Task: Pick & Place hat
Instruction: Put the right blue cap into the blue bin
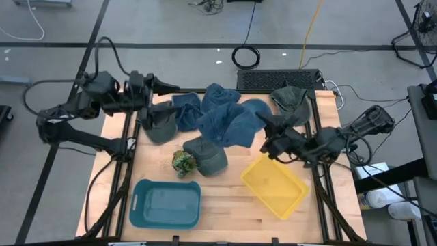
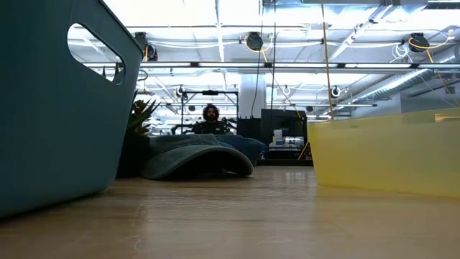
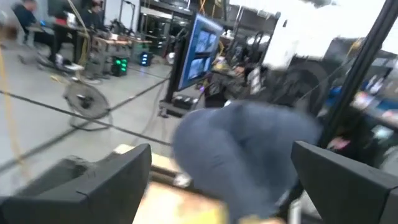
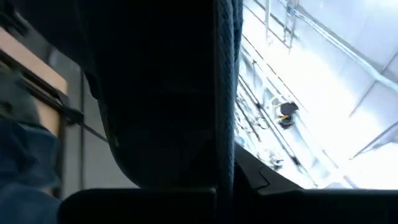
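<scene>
- We have a heap of hats across the far half of the table (image 1: 225,205): blue hats (image 1: 222,116) in the middle, a grey hat (image 1: 207,154) nearer the front, another grey hat (image 1: 158,124) at the left and a dark one (image 1: 289,100) at the far right corner.
- Our right gripper (image 1: 268,139) is held high above the table with its jaws closed; its wrist view is filled by dark blue cloth (image 4: 168,93) right against the camera, so we judge it is clamped on a blue hat, though which one we cannot tell.
- Our left gripper (image 1: 156,85) stands wide open, also high above the table, holding nothing; the lifted blue hat (image 3: 242,155) hangs ahead between its fingers (image 3: 93,186).
- The yellow bin (image 1: 274,184) lies at the front right; the teal bin (image 1: 166,203) at the front left.
- To do this well, we keep the lifted cloth hanging free of its neighbours; dragging it across them would likely pull the heap along.
- We then bring it to the open left gripper, and release only when that one has closed on the hat.
</scene>
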`<state>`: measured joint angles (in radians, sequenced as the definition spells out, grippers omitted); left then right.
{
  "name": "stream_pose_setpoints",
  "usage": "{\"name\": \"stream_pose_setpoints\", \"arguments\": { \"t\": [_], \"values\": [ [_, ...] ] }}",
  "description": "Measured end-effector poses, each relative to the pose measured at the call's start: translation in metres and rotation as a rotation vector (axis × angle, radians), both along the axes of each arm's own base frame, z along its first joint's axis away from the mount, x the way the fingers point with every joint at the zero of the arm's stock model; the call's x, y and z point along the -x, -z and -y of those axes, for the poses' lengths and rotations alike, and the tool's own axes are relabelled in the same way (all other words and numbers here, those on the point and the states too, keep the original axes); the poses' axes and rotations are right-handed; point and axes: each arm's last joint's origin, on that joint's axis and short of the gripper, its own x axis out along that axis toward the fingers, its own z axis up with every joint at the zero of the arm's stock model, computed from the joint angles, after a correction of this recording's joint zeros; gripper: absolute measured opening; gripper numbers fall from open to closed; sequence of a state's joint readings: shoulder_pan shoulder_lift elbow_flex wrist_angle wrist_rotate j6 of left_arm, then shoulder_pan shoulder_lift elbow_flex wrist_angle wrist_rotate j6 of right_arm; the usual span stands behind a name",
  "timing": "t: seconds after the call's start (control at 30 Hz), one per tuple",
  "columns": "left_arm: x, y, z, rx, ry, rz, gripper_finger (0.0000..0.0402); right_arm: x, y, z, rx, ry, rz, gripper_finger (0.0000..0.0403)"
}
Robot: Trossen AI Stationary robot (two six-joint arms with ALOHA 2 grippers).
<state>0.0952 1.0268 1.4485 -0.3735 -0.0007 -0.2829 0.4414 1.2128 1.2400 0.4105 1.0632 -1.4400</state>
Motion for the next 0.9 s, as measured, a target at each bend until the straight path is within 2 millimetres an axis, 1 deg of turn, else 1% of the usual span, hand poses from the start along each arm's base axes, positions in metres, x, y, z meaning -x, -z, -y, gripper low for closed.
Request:
{"name": "stream_pose_setpoints", "arguments": {
  "t": [0.17, 0.33, 0.4, 0.5, 0.63, 0.7, 0.77, 0.9],
  "values": [
    [-0.007, -0.020, -0.001, 0.177, 0.012, 0.046, 0.0397, -0.005, -0.002, 0.011, 0.143, 0.000, -0.066, 0.0000],
    [-0.011, -0.032, -0.001, 0.310, 0.024, 0.085, 0.0397, -0.009, -0.005, 0.024, 0.249, 0.030, -0.094, 0.0000],
    [-0.014, -0.032, -0.001, 0.363, 0.027, 0.087, 0.0397, -0.009, -0.008, 0.031, 0.268, 0.064, -0.090, 0.0000],
    [-0.019, -0.030, -0.002, 0.426, 0.029, 0.080, 0.0397, -0.007, -0.014, 0.041, 0.281, 0.096, -0.035, 0.0000],
    [-0.025, -0.032, -0.003, 0.507, 0.042, 0.119, 0.0397, -0.001, -0.027, 0.054, 0.280, 0.130, 0.111, 0.0000],
    [-0.031, -0.034, -0.004, 0.540, 0.053, 0.161, 0.0397, 0.003, -0.032, 0.058, 0.297, 0.145, 0.162, 0.0000],
    [-0.033, -0.035, -0.006, 0.578, 0.054, 0.182, 0.0397, 0.003, -0.034, 0.061, 0.322, 0.156, 0.167, 0.0000],
    [-0.045, -0.035, -0.010, 0.672, 0.066, 0.227, 0.0397, 0.002, -0.033, 0.067, 0.337, 0.180, 0.153, 0.0000]
  ]
}}
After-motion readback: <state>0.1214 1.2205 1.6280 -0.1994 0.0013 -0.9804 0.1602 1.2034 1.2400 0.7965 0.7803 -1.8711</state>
